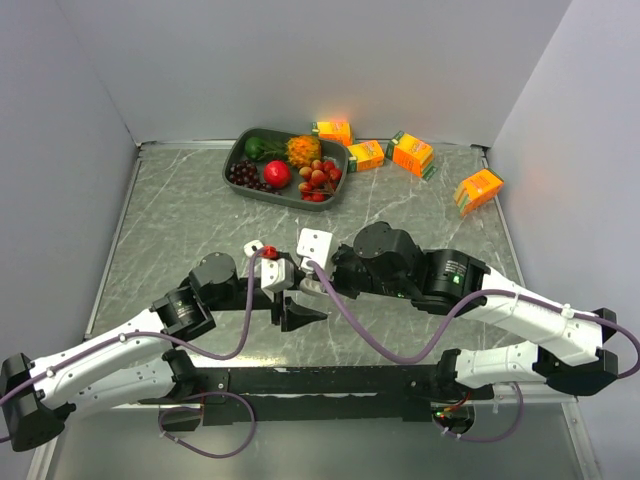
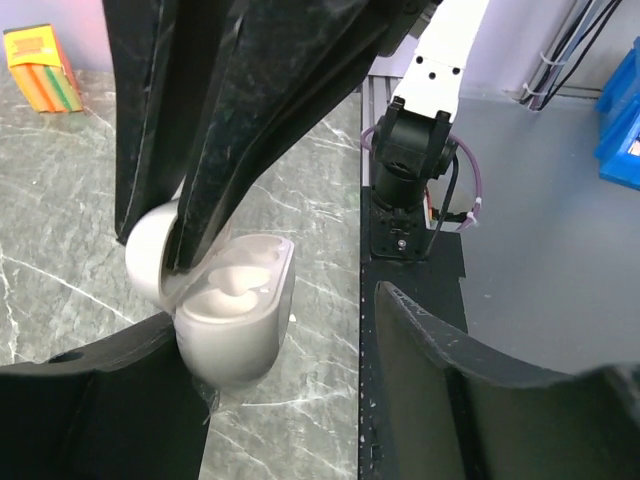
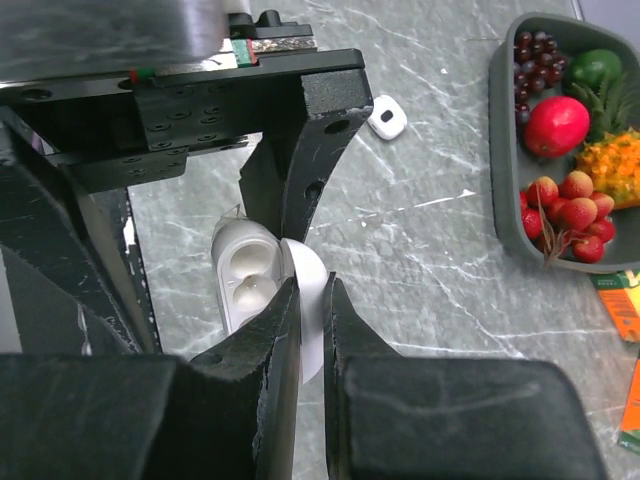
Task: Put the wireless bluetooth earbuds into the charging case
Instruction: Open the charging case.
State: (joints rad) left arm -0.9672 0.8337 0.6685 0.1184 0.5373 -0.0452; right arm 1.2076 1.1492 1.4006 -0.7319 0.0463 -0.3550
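Right pincer (image 3: 310, 292) clenched on the raised lid (image 3: 308, 262) of the open charging case (image 3: 243, 285); left pincer (image 2: 280, 310) released, case body just beside one finger.

Charging case (image 3: 243, 278) between left fingers (image 2: 90, 410) and right fingers (image 3: 270, 370), lid pinched in the right pair, body just beside one left finger, small case (image 3: 386, 117) on tabletop (image 1: 170, 230) beyond the left pair, well apart, fruit tray (image 3: 502, 190) far beyond both, cartons (image 1: 412, 153) right of tray.
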